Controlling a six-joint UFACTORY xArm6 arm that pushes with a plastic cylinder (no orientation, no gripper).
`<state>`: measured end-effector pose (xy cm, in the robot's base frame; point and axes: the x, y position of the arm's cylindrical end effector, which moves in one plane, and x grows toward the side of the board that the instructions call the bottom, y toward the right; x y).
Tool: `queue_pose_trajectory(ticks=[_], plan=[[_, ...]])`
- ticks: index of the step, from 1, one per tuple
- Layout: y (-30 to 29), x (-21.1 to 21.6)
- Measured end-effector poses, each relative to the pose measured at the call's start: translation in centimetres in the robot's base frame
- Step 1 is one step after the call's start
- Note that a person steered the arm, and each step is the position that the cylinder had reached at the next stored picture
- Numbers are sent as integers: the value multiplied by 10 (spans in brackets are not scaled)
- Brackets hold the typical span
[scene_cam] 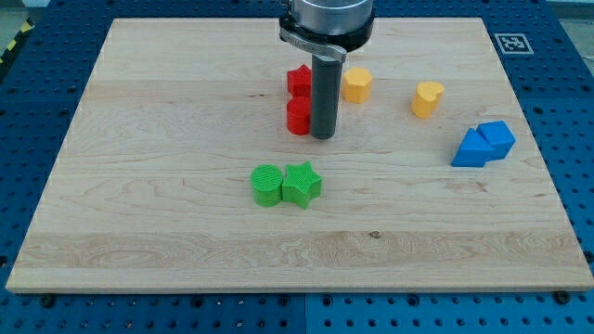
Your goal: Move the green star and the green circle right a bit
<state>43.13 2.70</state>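
Lying nearest on the desk (139, 241) are the two task blocks: the green circle (267, 185) and the green star (302, 184), side by side and touching, the circle on the left and the star on the right. They sit a little left of the board's middle, with bare wood all around them on the near side.

Farther back, my tip (322, 136) stands on the wood at the lower end of the dark upright rod. It is beyond the green pair and slightly to their right, clearly apart from both; the star is the closer of the two. The end effector is just this plain rod, with no jaws to part or close, and it holds nothing.

Just left of the tip are two red blocks, one behind the other: the near red block (298, 116) seems to touch the rod's side or lie just beside it, and I cannot tell which. The far red block (298, 81) sits right behind the near one, partly hidden by the rod. The near one is a cylinder and the far one a star.

To the right at about the same depth, the blue blocks (484, 144) lie together near the right edge, one looking like a triangle on the left and one like a cube on the right, touching.

Farther still, a yellow block (356, 84) sits just right of the rod, and a yellow heart (427, 98) lies between it and the blue pair.
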Motion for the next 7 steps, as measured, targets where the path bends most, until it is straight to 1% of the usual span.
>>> queue_pose_trajectory(ticks=[1,2,3,4,5,6,7], plan=[[0,35],[19,49],[39,79],[40,123],[-14,130],[-90,128],[-103,102]])
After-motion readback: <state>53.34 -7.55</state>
